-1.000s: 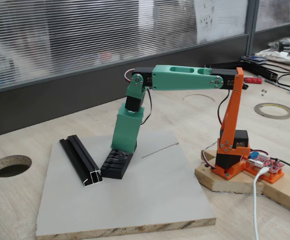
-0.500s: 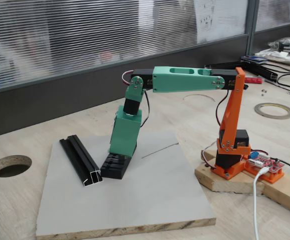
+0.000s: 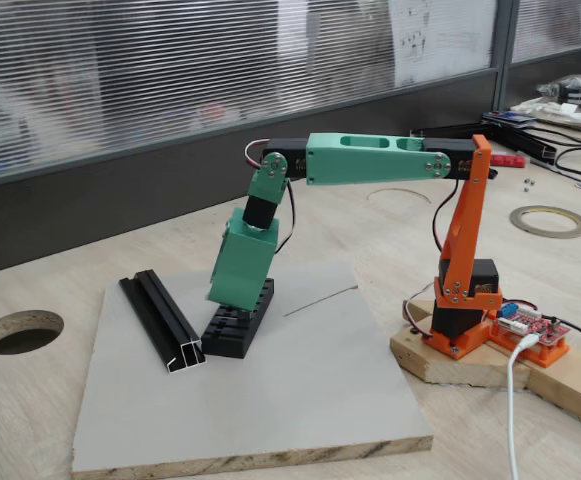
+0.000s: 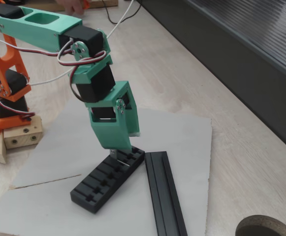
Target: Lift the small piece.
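A big grey board (image 3: pixel 300 400) lies flat on the wooden table (image 3: pixel 50 400) and fills the lower middle of both fixed views. The arm stands at the right of one fixed view, with an orange base (image 3: pixel 460 300) and a long green upper part (image 3: pixel 370 157) that reaches left across the middle. Its green gripper (image 4: pixel 114 150) hangs down, tilted, just above the near end of the black ridged block (image 4: pixel 108 178).

The long black rail (image 4: pixel 165 191) lies on the board just beside the ridged block, at the bottom of the frame in a fixed view.

The small piece (image 4: pixel 114 154) is a tiny silvery bit peeking out under the gripper's tip, in the middle of the frame, right over the block's top. It is not pinched yet: the fingers, mostly hidden behind the green shell, are part open.
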Tool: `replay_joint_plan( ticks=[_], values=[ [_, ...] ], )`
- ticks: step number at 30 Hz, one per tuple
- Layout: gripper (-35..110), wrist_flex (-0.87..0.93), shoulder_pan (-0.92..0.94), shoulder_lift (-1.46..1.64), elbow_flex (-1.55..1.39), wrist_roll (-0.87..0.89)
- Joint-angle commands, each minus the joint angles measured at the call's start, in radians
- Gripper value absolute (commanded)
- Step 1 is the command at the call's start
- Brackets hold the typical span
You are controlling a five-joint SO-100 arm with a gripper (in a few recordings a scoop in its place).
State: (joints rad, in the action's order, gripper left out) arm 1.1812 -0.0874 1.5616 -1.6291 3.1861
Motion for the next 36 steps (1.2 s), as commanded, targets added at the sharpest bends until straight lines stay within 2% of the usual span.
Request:
replay_joint_plan(
  ticks=[1, 16, 23, 36],
  values=[
    [33, 0.011, -0.014, 0.012, -0.009, 0.025],
    [33, 0.011, -0.012, -0.089, 0.003, 0.025],
    [33, 0.011, 0.103, -0.074, 0.003, 0.025],
    [32, 0.011, 0.089, -0.075, 0.003, 0.025]
  ],
)
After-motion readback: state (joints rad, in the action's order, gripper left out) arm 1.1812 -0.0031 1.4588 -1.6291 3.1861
